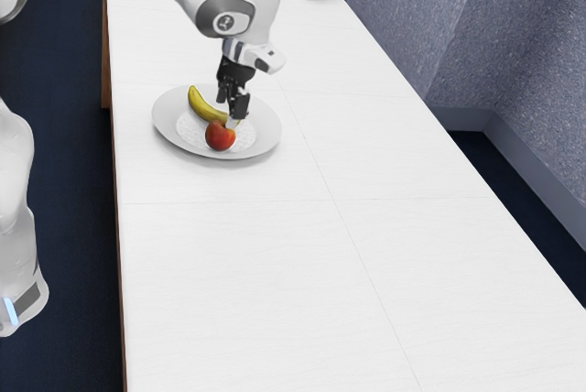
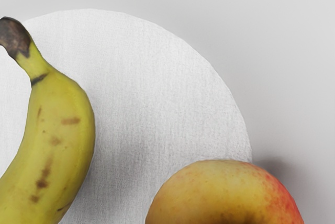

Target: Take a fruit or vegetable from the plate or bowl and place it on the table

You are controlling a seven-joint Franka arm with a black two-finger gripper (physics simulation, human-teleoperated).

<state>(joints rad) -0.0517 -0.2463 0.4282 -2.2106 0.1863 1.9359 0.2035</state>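
The pincer (image 1: 231, 110) stands wide, its two fingers apart and nothing gripped, low over the plate (image 1: 266, 142). Just below its tips, on the exterior camera's side, sits the apple (image 1: 220, 136), the likelier pick. It should prove firm, fairly light but dense, smooth enough to roll or slip, and quick to bruise if squeezed hard. The hold belongs across its widest part, a finger on each flank. Beside the pincer, toward the exterior view's left, the banana (image 1: 202, 107) curves on the plate; softer-skinned, it would want a gentle grip at mid-length. Farther out, beyond the plate's rim, spreads the table (image 1: 275, 264).
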